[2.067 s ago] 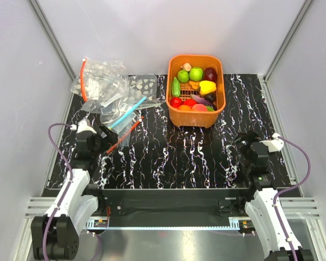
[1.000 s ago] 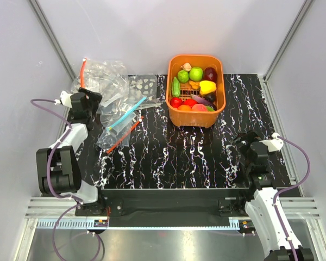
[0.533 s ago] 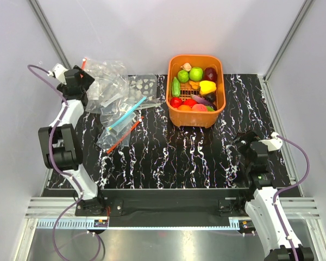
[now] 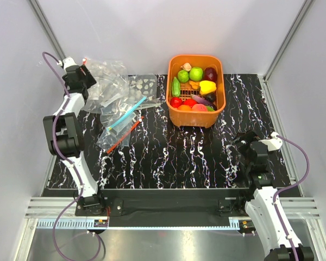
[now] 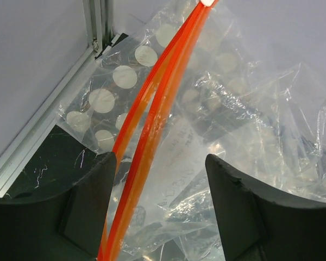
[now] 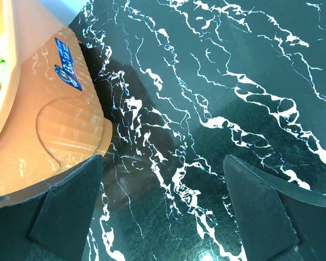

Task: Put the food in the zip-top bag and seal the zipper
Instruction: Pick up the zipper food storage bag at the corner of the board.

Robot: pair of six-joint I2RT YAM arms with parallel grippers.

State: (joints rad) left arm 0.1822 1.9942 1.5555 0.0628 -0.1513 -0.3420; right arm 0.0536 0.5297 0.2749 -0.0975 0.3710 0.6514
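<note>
While the zip-top bag [image 4: 118, 138] lies on the counter [image 4: 179, 155] left of the basket [image 4: 196, 57], its zipper [image 4: 125, 134] untouched and the food [image 4: 194, 87] not yet out of the basket, the left tool [image 5: 158, 166] hangs part-open astride the orange strip [image 5: 152, 114] of a spotted bag [image 5: 103, 100], gripping nothing. The right tool [image 6: 163, 163] gapes empty. Bag-fetching, I'd say; the next move calls for pinching the spotted bag's mouth.

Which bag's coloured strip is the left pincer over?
The red-orange strip in the far left corner, directly under the left pincer. The blue strip and the other red-orange strip lie nearer the basket.
</note>
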